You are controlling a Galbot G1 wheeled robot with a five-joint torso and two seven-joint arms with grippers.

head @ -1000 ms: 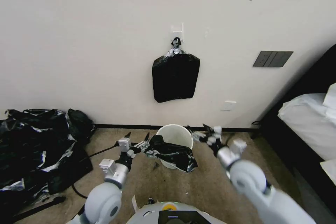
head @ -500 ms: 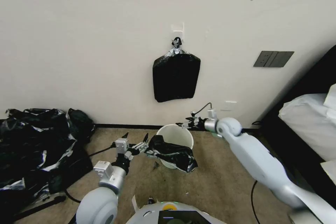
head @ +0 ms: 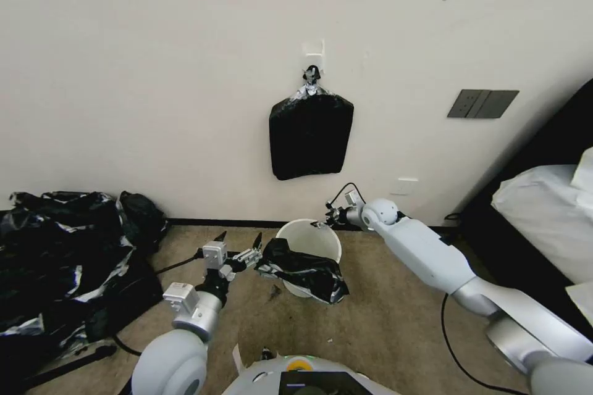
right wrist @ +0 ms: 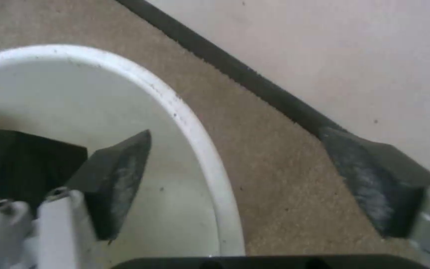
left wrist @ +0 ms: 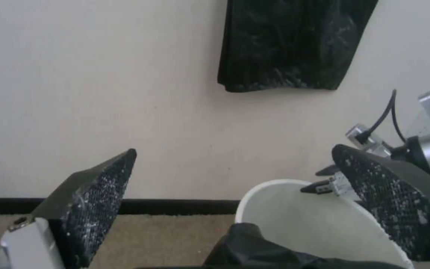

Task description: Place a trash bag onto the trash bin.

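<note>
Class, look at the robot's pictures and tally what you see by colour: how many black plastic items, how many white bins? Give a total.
Black plastic: 3, namely the trash bag draped over the bin's near rim, the flat pack hanging on the wall, the heap on the floor.
White: 1, the trash bin.
Total: 4.

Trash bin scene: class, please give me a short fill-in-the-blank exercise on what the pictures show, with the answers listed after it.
1. The trash bag is draped over the near rim of the white trash ____.
2. The right gripper is at the bin's far rim with its fingers ____.
3. A flat black pack hangs on the ____.
4. The left gripper's fingers are ____.

Answers: bin; open; wall; open
</note>
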